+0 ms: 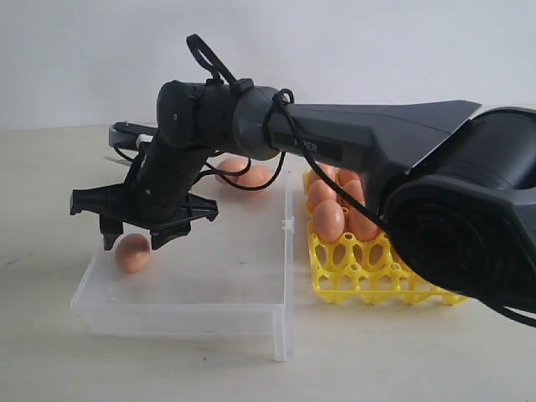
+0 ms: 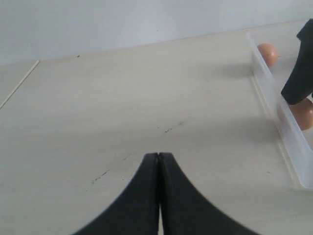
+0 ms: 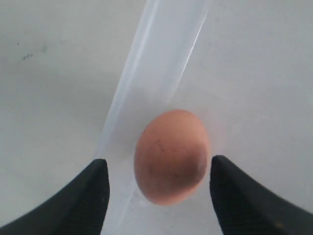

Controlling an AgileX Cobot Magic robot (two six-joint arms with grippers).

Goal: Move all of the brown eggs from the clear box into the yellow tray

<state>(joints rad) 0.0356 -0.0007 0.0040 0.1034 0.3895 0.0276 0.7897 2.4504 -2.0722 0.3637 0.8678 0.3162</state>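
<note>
One brown egg (image 1: 132,253) (image 3: 171,155) lies in the clear box (image 1: 201,289), against its left wall near the front corner. My right gripper (image 1: 130,239) (image 3: 157,160) reaches across from the right and hangs open just over this egg. Its fingertips (image 3: 100,169) stand on either side of the egg without touching it, one of them by the wall. Three more eggs (image 1: 243,173) rest at the back of the box. The yellow tray (image 1: 368,272) to the right holds several eggs (image 1: 328,220) in its far cups. My left gripper (image 2: 159,155) is shut over bare table left of the box.
The box's low transparent wall (image 2: 288,127) (image 3: 146,83) runs right beside the egg. The tray's front cups (image 1: 394,280) hold nothing. My right arm's dark bulk (image 1: 452,209) fills the near right of the exterior view and hides part of the tray.
</note>
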